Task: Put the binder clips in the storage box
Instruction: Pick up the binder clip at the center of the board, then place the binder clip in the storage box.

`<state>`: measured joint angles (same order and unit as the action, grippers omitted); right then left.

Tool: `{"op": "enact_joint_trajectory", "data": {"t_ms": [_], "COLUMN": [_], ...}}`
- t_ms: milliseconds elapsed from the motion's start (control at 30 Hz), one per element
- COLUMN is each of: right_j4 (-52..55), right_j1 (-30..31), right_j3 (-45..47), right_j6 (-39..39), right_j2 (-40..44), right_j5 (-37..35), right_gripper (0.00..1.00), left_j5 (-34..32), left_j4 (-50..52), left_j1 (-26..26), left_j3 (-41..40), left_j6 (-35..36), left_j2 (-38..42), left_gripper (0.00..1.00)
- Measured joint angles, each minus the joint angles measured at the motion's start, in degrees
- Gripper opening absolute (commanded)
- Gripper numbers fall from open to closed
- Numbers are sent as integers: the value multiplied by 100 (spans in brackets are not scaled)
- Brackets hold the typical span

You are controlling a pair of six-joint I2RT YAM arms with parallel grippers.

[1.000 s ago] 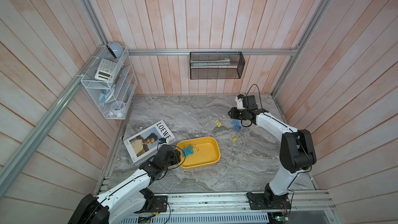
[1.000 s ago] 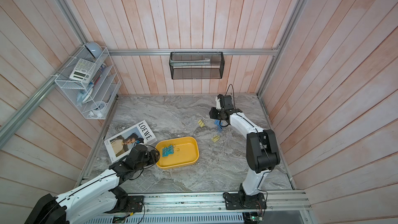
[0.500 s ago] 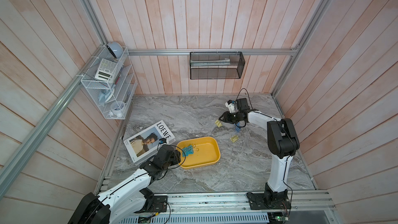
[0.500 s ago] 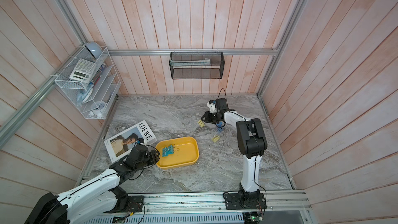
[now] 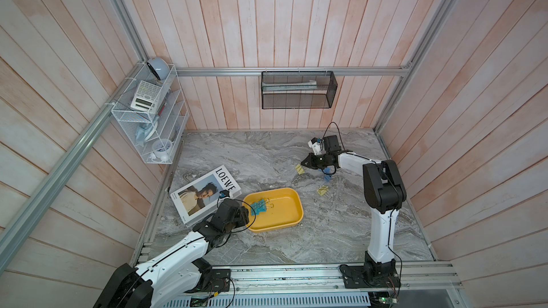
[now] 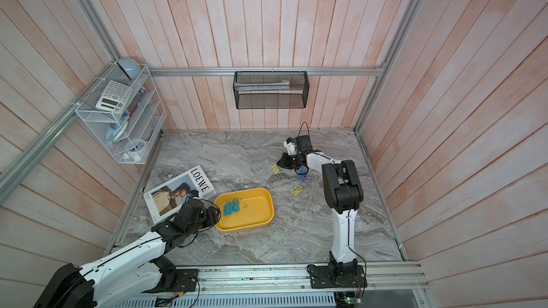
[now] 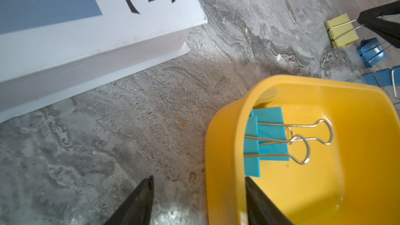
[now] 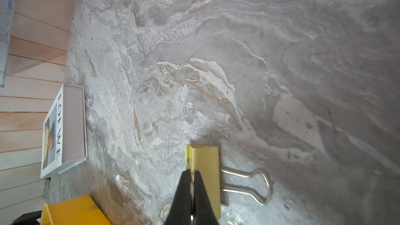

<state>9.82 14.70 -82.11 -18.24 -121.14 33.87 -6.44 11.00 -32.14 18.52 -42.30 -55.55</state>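
Observation:
The yellow storage box (image 5: 281,216) (image 6: 252,213) lies at the front centre with two teal binder clips (image 5: 259,206) (image 7: 270,135) inside. My left gripper (image 5: 247,211) (image 7: 199,178) is open astride the box's near rim (image 7: 225,148), one finger inside and one outside. My right gripper (image 5: 303,162) (image 8: 191,177) is shut on the body of a pale yellow clip (image 5: 300,169) (image 8: 204,163) that rests on the table. Two blue clips (image 5: 327,173) (image 7: 371,51) lie under the right wrist. Another yellow clip (image 5: 323,191) lies nearer the front.
A white LOEWE book (image 5: 204,197) lies left of the box, close to my left arm. A white wire rack (image 5: 151,119) hangs on the left wall and a black mesh basket (image 5: 298,90) on the back wall. Marble tabletop (image 5: 326,232) spreads to the front right.
My right gripper swung left from over the blue clips to the far yellow clip and closed on its body. The left arm and the box have not moved.

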Motion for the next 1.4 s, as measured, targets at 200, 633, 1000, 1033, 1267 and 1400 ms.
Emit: {"op": "enact_joint_trajectory", "data": {"t_ms": [200,633,1000,1033,1267,1400], "right_j4": [-9,-105,-431,-450,-942,-1187], "right_j1": [0,2009,3377,3447,3698,3755], "right_j3": [459,2004,2802,2826,2883,2881], "right_j6": [-142,-754,-1939,-2013,-2402,-2527], "right_j2": [638,3685,3163,3117,2955,2693], "right_j5": [-195,-1440,-2649,-2741,-3180,-3342], "right_gripper": [0,0,0,0,0,0], "left_j5": [2,22,24,26,63,70], "left_j4": [0,-120,-188,-188,-210,-208], "left_j1": [0,2,2,2,2,2], "left_j3": [0,-4,-9,-9,-57,-70], "left_j6": [22,35,57,59,70,74], "left_j2": [2,4,-7,-7,-7,-7], "left_gripper": [68,68,68,68,68,68]}}
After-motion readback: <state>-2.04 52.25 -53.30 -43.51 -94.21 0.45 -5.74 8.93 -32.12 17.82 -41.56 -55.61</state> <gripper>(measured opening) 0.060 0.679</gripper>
